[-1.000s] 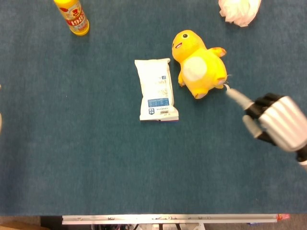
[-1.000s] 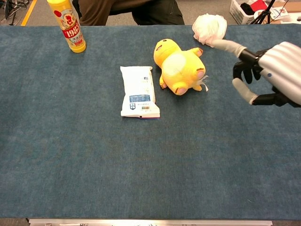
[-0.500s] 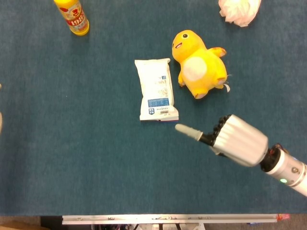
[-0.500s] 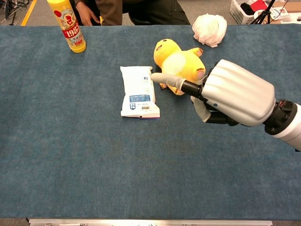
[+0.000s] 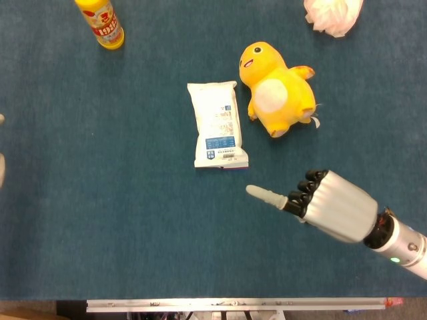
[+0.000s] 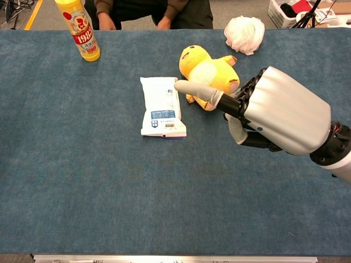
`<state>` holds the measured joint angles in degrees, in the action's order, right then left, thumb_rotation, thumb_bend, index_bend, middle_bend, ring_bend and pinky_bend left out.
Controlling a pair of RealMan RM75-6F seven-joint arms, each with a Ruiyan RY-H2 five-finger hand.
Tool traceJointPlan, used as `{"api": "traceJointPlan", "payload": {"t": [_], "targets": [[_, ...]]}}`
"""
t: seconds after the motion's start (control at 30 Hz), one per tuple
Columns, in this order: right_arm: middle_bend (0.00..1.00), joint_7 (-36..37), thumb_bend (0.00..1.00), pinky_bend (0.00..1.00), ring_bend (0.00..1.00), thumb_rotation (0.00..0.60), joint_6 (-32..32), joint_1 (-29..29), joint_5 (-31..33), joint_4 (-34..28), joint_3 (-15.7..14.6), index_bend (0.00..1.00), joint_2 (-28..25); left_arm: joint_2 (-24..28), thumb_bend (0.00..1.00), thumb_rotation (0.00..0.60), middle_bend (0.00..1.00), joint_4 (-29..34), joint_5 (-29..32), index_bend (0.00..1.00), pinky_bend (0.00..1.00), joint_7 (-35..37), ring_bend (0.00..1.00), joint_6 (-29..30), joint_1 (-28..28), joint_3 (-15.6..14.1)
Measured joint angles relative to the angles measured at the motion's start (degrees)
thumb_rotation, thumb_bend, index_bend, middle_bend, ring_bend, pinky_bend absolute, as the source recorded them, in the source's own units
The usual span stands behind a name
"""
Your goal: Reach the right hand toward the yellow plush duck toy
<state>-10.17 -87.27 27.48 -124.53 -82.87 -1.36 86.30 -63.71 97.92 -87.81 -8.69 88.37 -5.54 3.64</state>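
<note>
The yellow plush duck toy (image 5: 276, 89) lies on its back on the blue tabletop (image 5: 120, 220), head toward the far edge, white belly up, and it serves as the landmark here. Just to its left lies a white packet (image 5: 217, 125), flat and lengthwise, close beside the duck but not touching it. Far to the duck's left, at the far edge, stands a yellow bottle (image 5: 100, 22) with a red label. Beyond the duck and to its right sits a white crumpled bundle (image 5: 333, 13), well apart from it.

The right robot hand (image 5: 330, 205) hovers on the near side of the duck, a little to its right, and holds nothing. One finger sticks out straight, pointing leftward toward the space near the packet's near end, while the other fingers (image 5: 308, 187) are curled in against the palm. In the head view a clear stretch of tabletop separates the hand from the duck. In the chest view the right robot hand (image 6: 274, 112) fills much of the right side, and its outstretched finger overlaps the duck's (image 6: 207, 76) lower edge, though that overlap comes only from the camera's angle.

The left robot hand is not seen in the chest view, and only its fingertips show at the left edge of the head view. At the far edge, beyond the duck, a seated person (image 6: 148, 11) in dark clothing is partly visible.
</note>
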Motion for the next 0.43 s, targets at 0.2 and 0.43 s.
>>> {"api": "traceJointPlan", "payload": {"t": [0.2,0.43], "targets": [[1.0,0.3,1.0,1.0,1.0,0.6,-3.9,-0.3,-1.1,2.8,0.0,0.0,1.1,-0.3,0.47,0.6,0.24,-0.1,0.1,0.23,0.07,-0.7,0.14,-0.2,-0.2,0.0],[1.0,0.2,1.0,1.0,1.0,0.6,-4.6,-0.2,-1.6,3.5,-0.5,0.0,1.6,-0.4,0.47,0.6,0.24,-0.2,0.2,0.23,0.07,-0.7,0.14,-0.2,-0.2,0.1]]}}
